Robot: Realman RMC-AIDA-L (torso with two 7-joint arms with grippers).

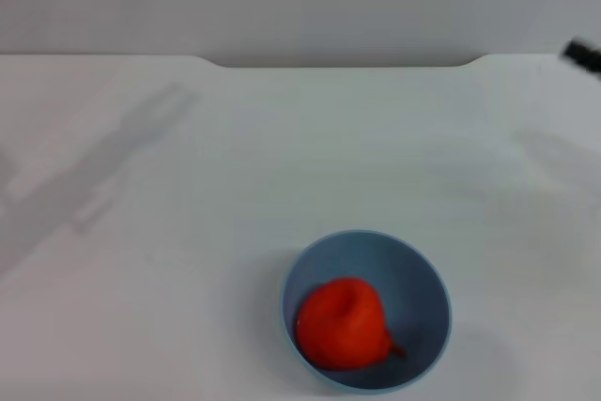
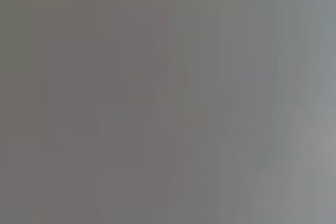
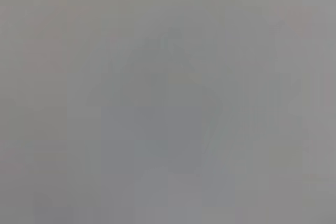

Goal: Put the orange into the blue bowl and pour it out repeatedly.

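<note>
In the head view the blue bowl (image 1: 366, 311) stands upright on the white table, near the front edge and a little right of centre. The orange (image 1: 344, 322) lies inside the bowl, towards its left side, with its small stem pointing right. A dark tip of my right gripper (image 1: 582, 53) pokes in at the far right edge, high and far from the bowl. My left gripper is barely in view at the top left corner; its arm's shadow falls on the table at the left. Both wrist views show plain grey and none of the task's things.
The white table (image 1: 188, 232) reaches to a far edge with a shallow notch (image 1: 343, 63) at the back. A grey wall rises behind it. A faint shadow lies on the table at the right.
</note>
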